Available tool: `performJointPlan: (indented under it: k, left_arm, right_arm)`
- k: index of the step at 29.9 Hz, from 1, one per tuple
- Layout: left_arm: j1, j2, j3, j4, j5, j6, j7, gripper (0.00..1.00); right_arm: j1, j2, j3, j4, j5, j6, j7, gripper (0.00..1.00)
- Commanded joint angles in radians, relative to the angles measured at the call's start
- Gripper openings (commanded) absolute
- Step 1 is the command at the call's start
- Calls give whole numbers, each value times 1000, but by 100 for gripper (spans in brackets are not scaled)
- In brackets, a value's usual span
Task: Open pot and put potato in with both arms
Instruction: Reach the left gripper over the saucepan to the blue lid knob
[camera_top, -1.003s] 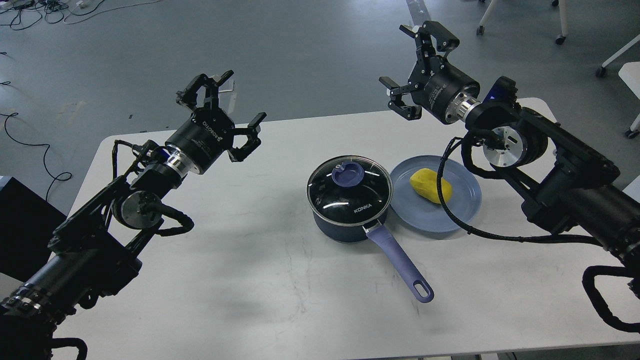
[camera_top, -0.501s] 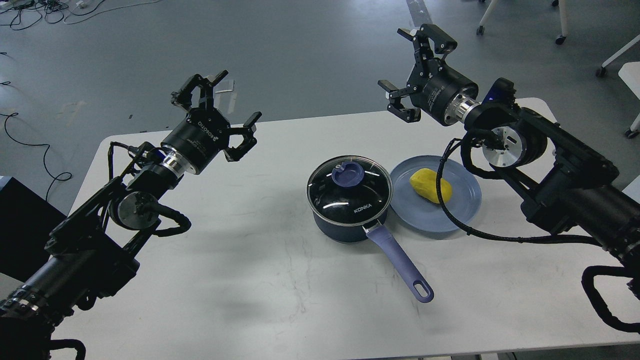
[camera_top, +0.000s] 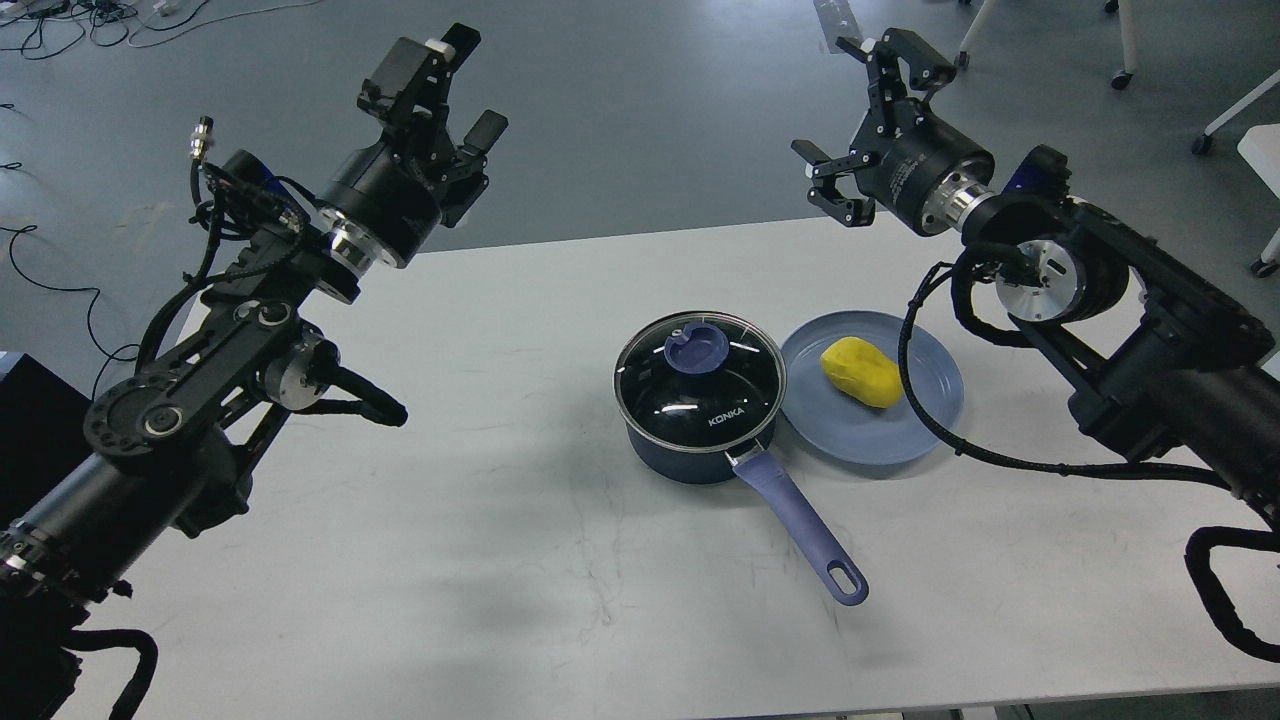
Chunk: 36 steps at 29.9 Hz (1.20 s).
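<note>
lid (camera_top: 700, 375) covers the pot (camera_top: 690, 455); potato (camera_top: 862, 372) on plate (camera_top: 910, 435) lies unobstructed.

A white table (camera_top: 500, 520) with rounded corners carries two things, both set right of its middle. The pot (camera_top: 690, 445) stands directly on it, glass lid on, its long handle lying toward the near edge and a little to the right. Just right of the pot a flat blue-grey plate (camera_top: 920, 420) rests on the tabletop, its rim touching or nearly touching the pot's side
</note>
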Motion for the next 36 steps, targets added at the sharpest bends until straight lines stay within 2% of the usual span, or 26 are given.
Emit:
performJointPlan:
  k: [1, 5, 9, 13, 17, 21, 33, 36]
  left_arm:
    - [-8, -29, 20, -90, 331, 46, -38, 98]
    - [-55, -50, 155, -95, 706, 121, -38, 98]
    - [-94, -104, 302, -63, 973, 262, -34, 98]
    - [-117, -164, 355, -2, 1027, 262, -34, 98]
    - [-132, -181, 414, 118, 1137, 271, -34, 98]
    - [-132, -225, 424, 140, 1259, 287, -34, 98]
    - [-121, -254, 458, 305, 1258, 287, -34, 98]
    - [-120, -256, 474, 313, 1248, 287, -35, 98]
  right_arm:
    - [-25, -55, 14, -3, 3, -1, -13, 100]
    - [-50, -84, 20, -19, 4, 1, -26, 100]
    - [-59, -96, 37, -60, 4, 1, -26, 100]
    - [-66, -119, 42, -83, 4, 1, -24, 100]
    - [-82, -141, 42, -82, 12, 1, -24, 100]
    - [-83, -148, 42, -80, 12, 1, -23, 100]
    - [-96, -148, 42, -80, 12, 1, -19, 100]
    - [-94, -148, 42, -80, 12, 1, -19, 100]
